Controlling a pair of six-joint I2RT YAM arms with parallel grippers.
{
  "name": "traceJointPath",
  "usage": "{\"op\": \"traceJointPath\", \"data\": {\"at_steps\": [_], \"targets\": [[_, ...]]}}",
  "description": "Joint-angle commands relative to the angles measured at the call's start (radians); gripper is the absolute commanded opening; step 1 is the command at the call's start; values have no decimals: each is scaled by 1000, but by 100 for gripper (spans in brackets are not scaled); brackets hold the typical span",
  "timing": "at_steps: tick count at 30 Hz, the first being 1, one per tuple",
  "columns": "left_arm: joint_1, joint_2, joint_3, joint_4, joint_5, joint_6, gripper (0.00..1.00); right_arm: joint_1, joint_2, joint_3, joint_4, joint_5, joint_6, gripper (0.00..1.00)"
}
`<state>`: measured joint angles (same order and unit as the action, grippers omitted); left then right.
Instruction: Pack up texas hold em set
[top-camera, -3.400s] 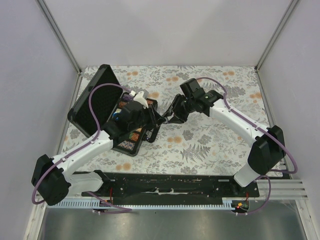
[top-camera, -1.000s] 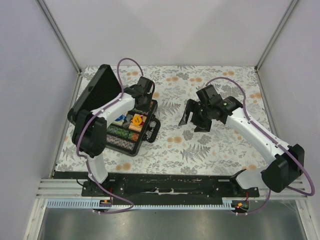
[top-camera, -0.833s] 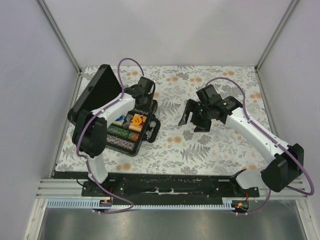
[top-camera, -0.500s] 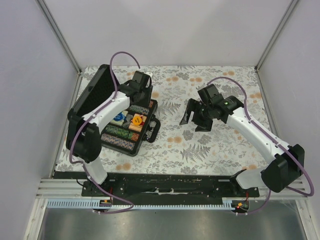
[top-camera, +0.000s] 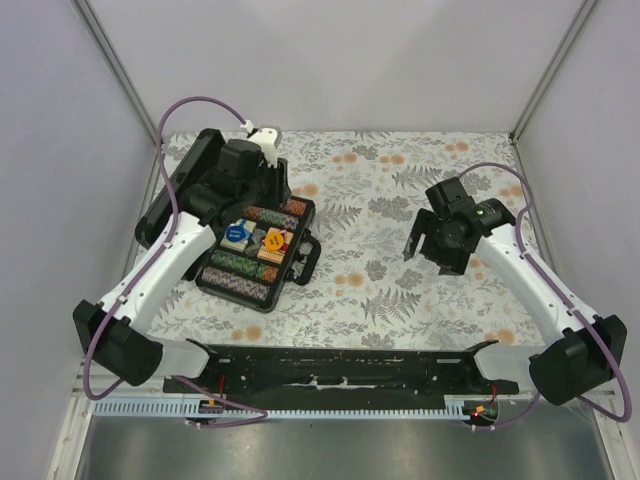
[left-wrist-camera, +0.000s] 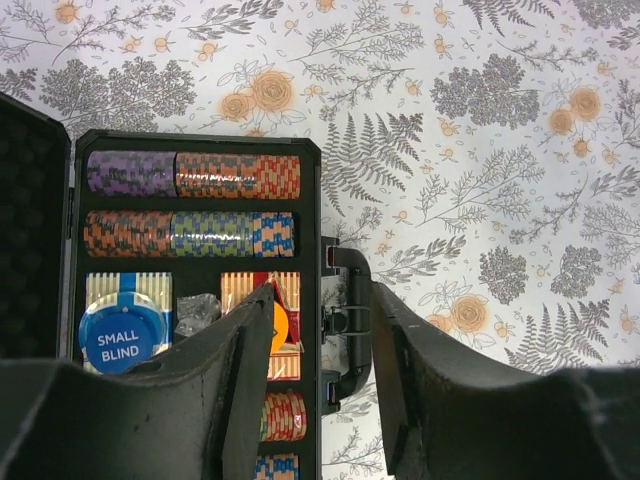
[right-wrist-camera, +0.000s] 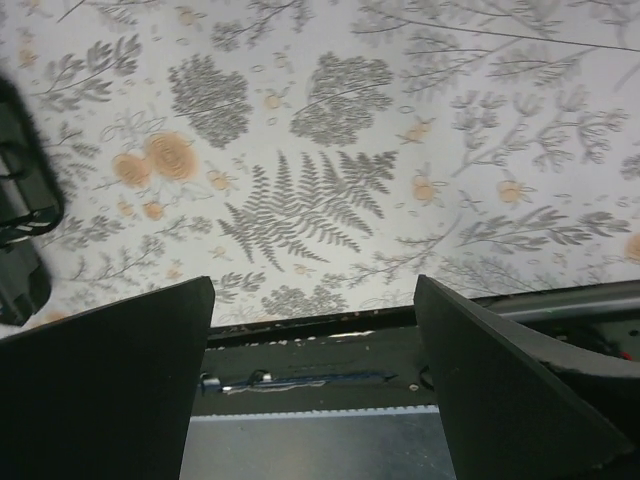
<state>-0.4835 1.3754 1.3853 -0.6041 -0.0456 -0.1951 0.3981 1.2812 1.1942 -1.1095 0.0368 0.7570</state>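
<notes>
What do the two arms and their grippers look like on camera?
The left arm and right arm are built alike: rounded white links between bulky black joint housings. A thin purple cable loops along each. The left gripper and right gripper have matte black, wedge-shaped fingers. A small white camera mount sits on the left wrist. No markings are visible.

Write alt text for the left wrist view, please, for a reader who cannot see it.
Looking straight down, the left gripper hangs open over an open black case holding rows of striped chips and a blue SMALL BLIND button. The handle shows between the fingers, and floral cloth lies around it.
</notes>
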Motion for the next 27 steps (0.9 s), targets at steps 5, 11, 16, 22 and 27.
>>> {"op": "traceJointPath", "data": {"at_steps": [5,11,16,22,27], "targets": [[3,-56,3,-65,-62,13,57,-84,-69,-33,-121,161,2,90],[3,-22,176,-161,-197,100,71,-99,-49,-22,-102,144,-2,96],[3,-16,290,-207,-310,158,82,-107,-48,-34,-61,141,-31,98],[3,-7,395,-282,-431,189,89,-107,-36,-47,-15,100,-68,98],[26,5,489,-342,-507,183,91,-105,-45,-77,26,71,-87,98]]}}
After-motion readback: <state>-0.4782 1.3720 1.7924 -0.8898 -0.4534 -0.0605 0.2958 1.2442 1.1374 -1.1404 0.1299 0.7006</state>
